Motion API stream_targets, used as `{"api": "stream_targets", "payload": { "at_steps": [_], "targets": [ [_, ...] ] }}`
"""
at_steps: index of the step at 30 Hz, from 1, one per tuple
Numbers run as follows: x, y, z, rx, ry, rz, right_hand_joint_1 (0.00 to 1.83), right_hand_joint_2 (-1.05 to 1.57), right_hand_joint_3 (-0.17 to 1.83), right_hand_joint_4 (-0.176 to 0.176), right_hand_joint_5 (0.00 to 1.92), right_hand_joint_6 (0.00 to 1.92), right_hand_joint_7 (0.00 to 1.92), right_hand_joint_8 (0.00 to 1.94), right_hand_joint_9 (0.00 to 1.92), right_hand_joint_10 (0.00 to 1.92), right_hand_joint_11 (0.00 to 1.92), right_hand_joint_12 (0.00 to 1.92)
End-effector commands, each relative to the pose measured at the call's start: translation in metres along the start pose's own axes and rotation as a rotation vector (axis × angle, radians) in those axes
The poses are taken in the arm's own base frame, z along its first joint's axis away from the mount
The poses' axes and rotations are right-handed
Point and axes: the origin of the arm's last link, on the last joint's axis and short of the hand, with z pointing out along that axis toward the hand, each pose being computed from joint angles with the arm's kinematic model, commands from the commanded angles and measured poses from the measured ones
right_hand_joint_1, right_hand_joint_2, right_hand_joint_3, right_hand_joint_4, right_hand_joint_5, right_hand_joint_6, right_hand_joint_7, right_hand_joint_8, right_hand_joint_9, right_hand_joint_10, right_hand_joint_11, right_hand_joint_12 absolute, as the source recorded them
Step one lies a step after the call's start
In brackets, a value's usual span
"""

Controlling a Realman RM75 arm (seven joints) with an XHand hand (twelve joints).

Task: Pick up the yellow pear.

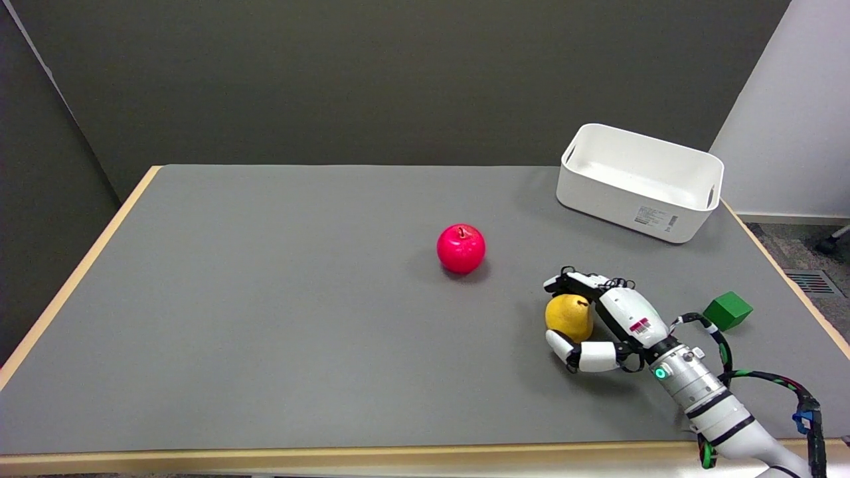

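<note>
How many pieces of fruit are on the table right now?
2. A red apple sits near the table's middle; a yellow pear lies right of it, with the right hand wrapped around it.

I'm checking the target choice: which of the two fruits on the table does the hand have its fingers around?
The yellow pear: the right hand curls around it, fingers behind, thumb in front. The red apple stands apart, untouched.
</note>
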Motion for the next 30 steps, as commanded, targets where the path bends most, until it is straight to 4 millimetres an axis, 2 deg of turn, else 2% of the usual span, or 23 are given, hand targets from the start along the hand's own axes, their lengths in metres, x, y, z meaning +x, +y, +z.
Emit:
{"api": "stream_targets", "payload": {
  "at_steps": [1, 7, 8, 9, 10, 12, 14, 16, 18, 20, 24, 27, 30],
  "targets": [
    [-0.004, -0.001, 0.008, 0.009, -0.006, -0.005, 0.80, 0.66, 0.91, -0.001, 0.44, 0.90, 0.61, 0.76, 0.59, 1.22, 0.49, 1.70],
    [-0.006, -0.001, 0.011, 0.003, 0.000, 0.000, 0.87, 0.70, 0.90, 0.005, 0.51, 1.09, 0.69, 0.91, 0.67, 1.29, 0.58, 1.75],
    [-0.006, -0.001, 0.012, 0.003, 0.008, 0.002, 0.88, 0.79, 0.79, 0.005, 0.54, 1.19, 0.71, 0.94, 0.69, 1.30, 0.59, 1.75],
    [-0.006, -0.001, 0.012, 0.003, 0.014, 0.003, 0.91, 1.01, 0.51, 0.005, 0.60, 1.41, 0.75, 0.96, 0.73, 1.29, 0.60, 1.75],
    [-0.006, -0.002, 0.013, 0.005, 0.020, 0.004, 0.93, 1.14, 0.35, 0.012, 0.65, 1.54, 0.77, 0.99, 0.75, 1.30, 0.62, 1.76],
    [-0.005, -0.003, 0.015, 0.013, 0.042, -0.008, 0.94, 1.09, 0.40, 0.037, 0.69, 1.50, 0.79, 1.09, 0.77, 1.38, 0.63, 1.80],
    [-0.003, -0.004, 0.016, 0.026, 0.056, -0.032, 0.96, 1.03, 0.50, 0.025, 0.72, 1.49, 0.84, 1.18, 0.81, 1.43, 0.71, 1.92],
    [-0.001, -0.006, 0.019, 0.044, 0.063, -0.051, 0.97, 1.00, 0.54, 0.027, 0.73, 1.49, 0.85, 1.21, 0.85, 1.47, 0.64, 1.92],
    [0.002, -0.008, 0.022, 0.060, 0.073, -0.069, 0.98, 0.96, 0.61, 0.032, 0.75, 1.49, 0.91, 1.32, 0.90, 1.57, 0.53, 1.92],
    [0.006, -0.008, 0.025, 0.072, 0.084, -0.077, 0.98, 0.96, 0.62, 0.024, 0.75, 1.50, 0.94, 1.35, 0.92, 1.63, 0.49, 1.92],
    [0.015, -0.011, 0.031, 0.100, 0.124, -0.087, 0.98, 0.94, 0.64, 0.029, 0.76, 1.50, 0.96, 1.45, 0.93, 1.79, 0.44, 1.92],
    [0.030, -0.013, 0.037, 0.134, 0.181, -0.106, 0.97, 0.94, 0.64, 0.045, 0.76, 1.50, 0.96, 1.50, 0.93, 1.87, 0.41, 1.92],
    [0.058, -0.014, 0.048, 0.171, 0.257, -0.170, 0.97, 0.94, 0.64, 0.054, 0.76, 1.49, 0.96, 1.55, 0.93, 1.91, 0.42, 1.92]
  ]
}}
